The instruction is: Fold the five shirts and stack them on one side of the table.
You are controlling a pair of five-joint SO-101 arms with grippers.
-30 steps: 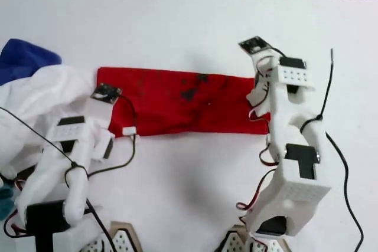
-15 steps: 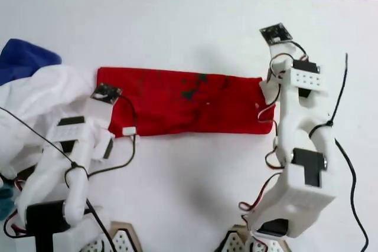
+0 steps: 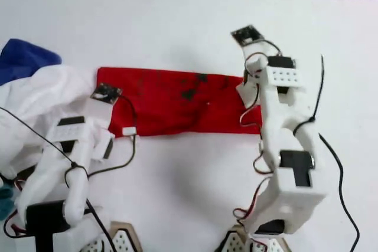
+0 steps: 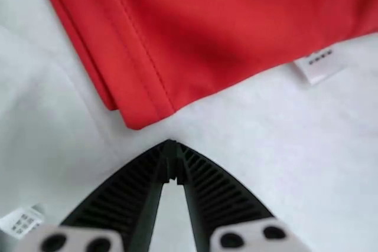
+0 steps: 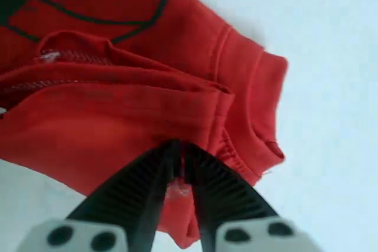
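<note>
White table [image 3: 177, 28], red shirt [image 3: 171, 104] beside white heap [image 3: 47, 94]

Left pincer [image 4: 171, 156] closed, held low; right pincer [image 5: 177, 157] pinched on red shirt [image 5: 118, 104], arm extended forward

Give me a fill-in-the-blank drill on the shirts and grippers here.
The shirt folded into a strip on the table is ___.
The right gripper is ___ on its fabric.
The left gripper, also shut, holds ___.
Beside the white shirt lies a ___ shirt.
Missing words: red; shut; nothing; blue.
</note>
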